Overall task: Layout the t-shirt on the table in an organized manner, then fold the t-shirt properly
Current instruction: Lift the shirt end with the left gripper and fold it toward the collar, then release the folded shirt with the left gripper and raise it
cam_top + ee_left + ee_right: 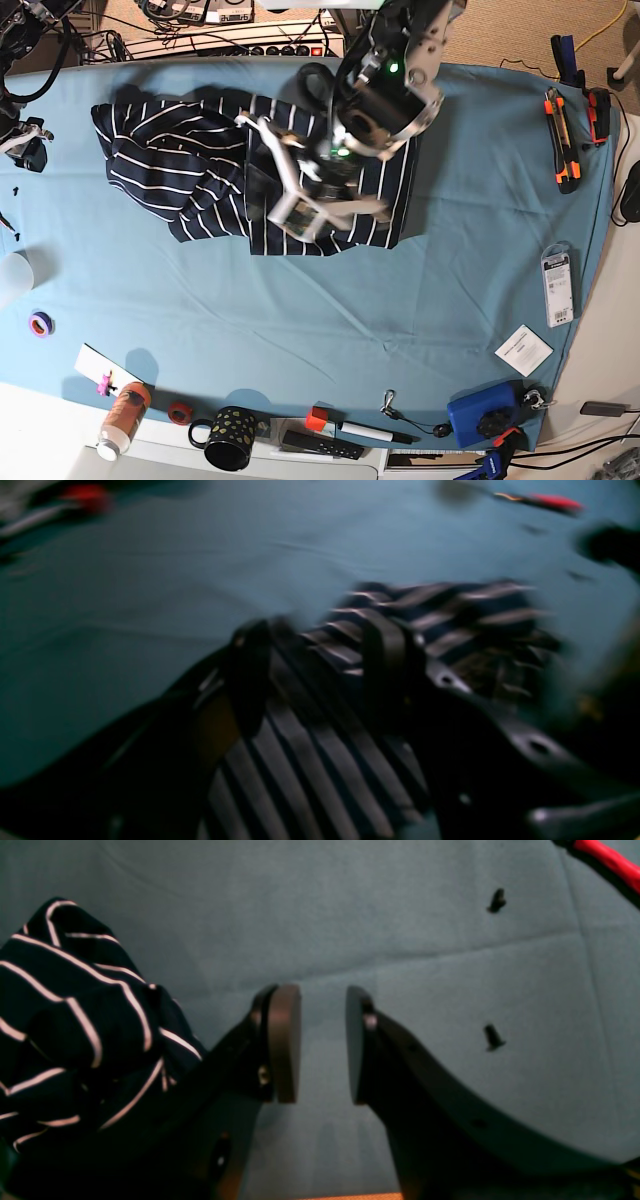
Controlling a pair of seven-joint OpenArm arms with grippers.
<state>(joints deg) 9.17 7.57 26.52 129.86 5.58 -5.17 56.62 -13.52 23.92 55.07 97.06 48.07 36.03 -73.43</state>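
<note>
the table (pixel 300 320), covered in teal cloth, fills the base view. the t-shirt (pixel 180 170) lies bunched and wrinkled across the far middle and far left of it. the left gripper (pixel 320 670) hangs over the shirt's right part; in the blurred left wrist view striped cloth runs between its fingers, but whether they pinch it cannot be told. the right gripper (pixel 322 1045) has its pads apart over bare teal cloth, the shirt just beside it. two small black screws (pixel 494 1036) lie nearby.
</note>
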